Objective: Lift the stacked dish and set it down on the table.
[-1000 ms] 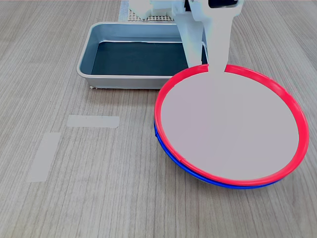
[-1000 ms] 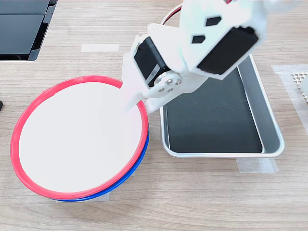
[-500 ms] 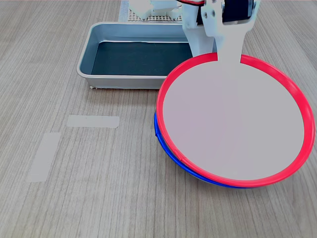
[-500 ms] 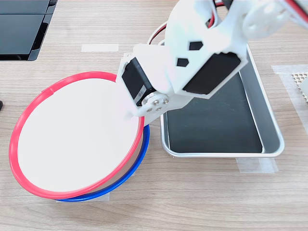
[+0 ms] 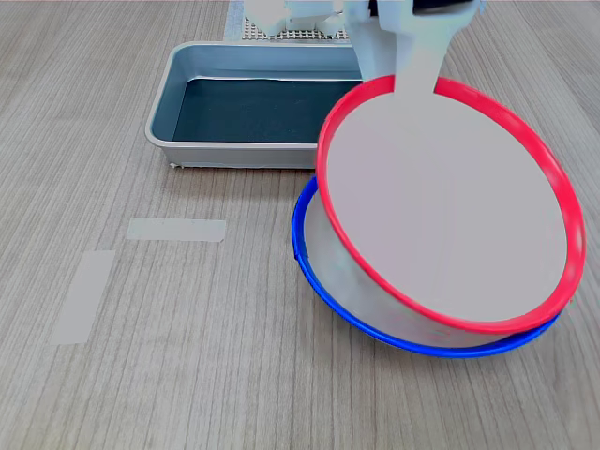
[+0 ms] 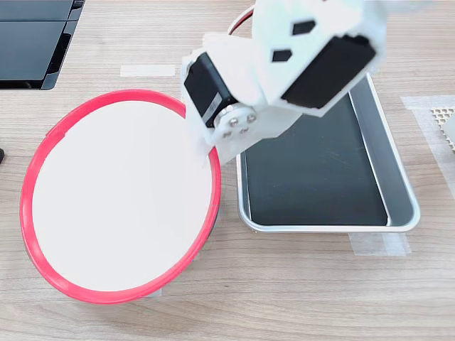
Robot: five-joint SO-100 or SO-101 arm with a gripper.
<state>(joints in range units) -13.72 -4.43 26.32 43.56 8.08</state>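
First exterior view – metal tray (image 5: 187,141) behind tilted red-rimmed dish (image 5: 450,206), blue-rimmed dish (image 5: 375,314) beneath

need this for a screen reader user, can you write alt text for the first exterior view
A white robot gripper holds the far rim of a red-rimmed dish, tilting it up out of a blue-rimmed dish on a wood-grain table. A grey metal tray sits behind, and two pale tape strips lie toward the view's left.

A blue-rimmed dish (image 5: 323,281) sits beside a grey metal tray (image 5: 187,94), with possibly mesh (image 5: 281,34) behind.
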